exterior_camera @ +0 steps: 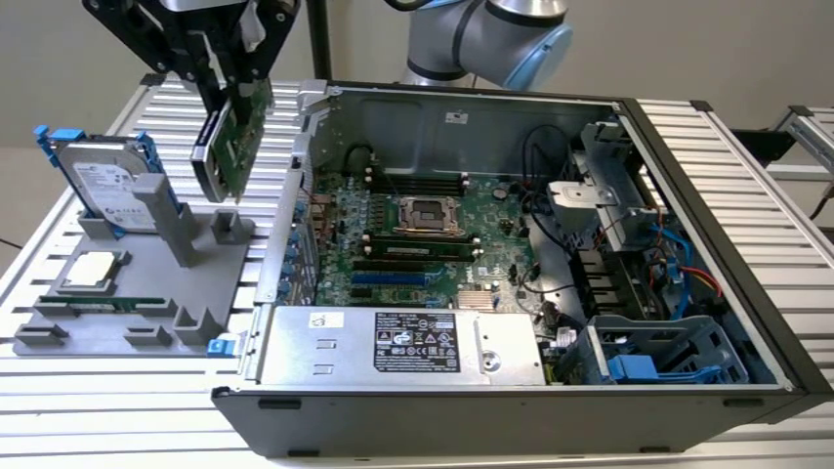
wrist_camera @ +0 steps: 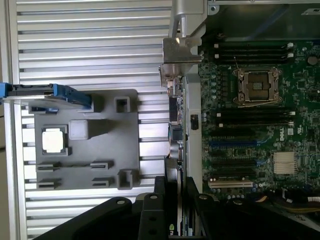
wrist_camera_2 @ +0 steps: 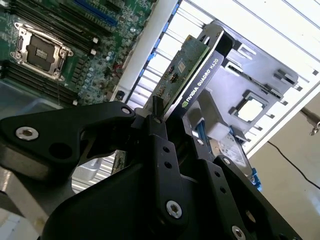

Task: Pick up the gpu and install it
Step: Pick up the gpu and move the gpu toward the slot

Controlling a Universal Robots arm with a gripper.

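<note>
The gripper [exterior_camera: 232,88] is closed on the gpu [exterior_camera: 232,142], its black fingers [wrist_camera_2: 159,150] pinching the card's upper edge from both faces, so the card hangs edge-down with nothing under it. In the exterior view it hangs above the grey fixture tray [exterior_camera: 144,256], just to that view's left of the open computer case [exterior_camera: 729,244] and well above the motherboard [exterior_camera: 391,239] inside. A hard drive [exterior_camera: 102,181] stands upright at the tray's far corner, well apart from the card. In the second wrist view the gpu [wrist_camera_2: 186,75] reaches away from the fingers, green board on one face and black cooler shroud on the other. It looks stiff and fairly light, but fragile: bare components and a thin edge connector mean the hold belongs on the board's rim or the shroud. A narrow pinch may let it pivot, so it likely needs steady, square handling.
</note>
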